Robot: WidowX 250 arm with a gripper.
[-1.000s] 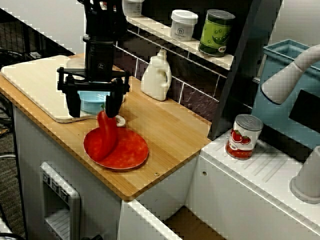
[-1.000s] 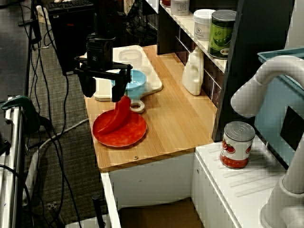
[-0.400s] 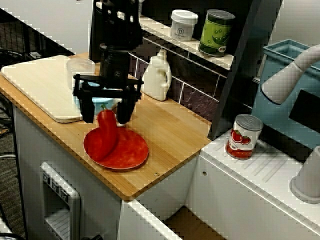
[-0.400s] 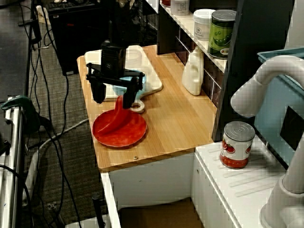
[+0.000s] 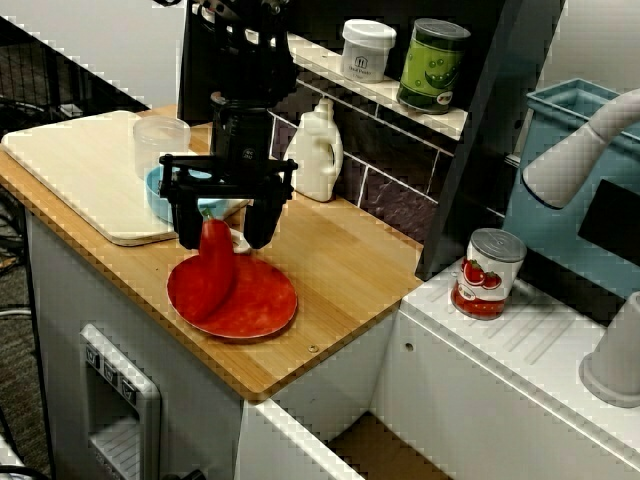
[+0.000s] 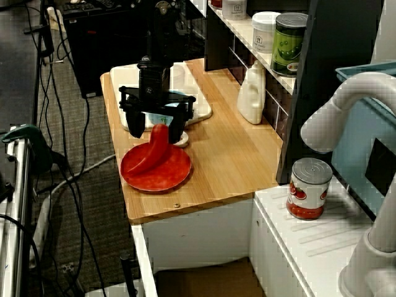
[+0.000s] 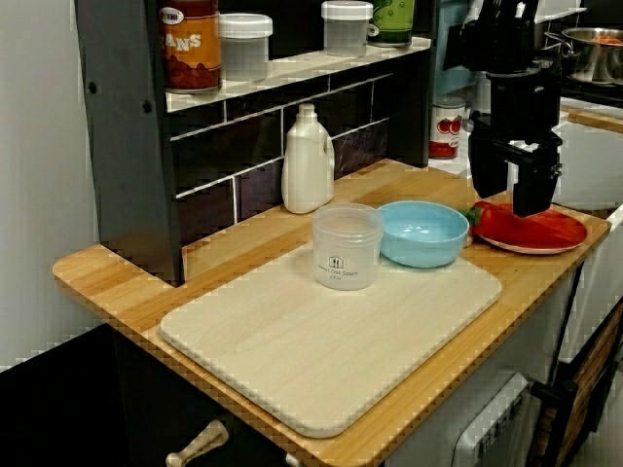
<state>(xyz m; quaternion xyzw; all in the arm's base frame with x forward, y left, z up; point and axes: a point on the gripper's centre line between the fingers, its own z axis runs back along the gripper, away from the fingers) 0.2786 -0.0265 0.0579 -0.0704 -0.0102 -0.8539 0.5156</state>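
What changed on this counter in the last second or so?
The gripper slid sideways from in front of the blue bowl toward the white bottle. Its open jaws now straddle the top of the red pepper. It took hold of nothing. The pepper, leaning on the red plate, the bowl and the bottle stayed put.

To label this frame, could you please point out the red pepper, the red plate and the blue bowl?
red pepper [image 5: 210, 268], front view, mid body.
red plate [image 5: 265, 300], front view, bare right part.
blue bowl [image 7: 424, 251], view along the counter, outer wall.
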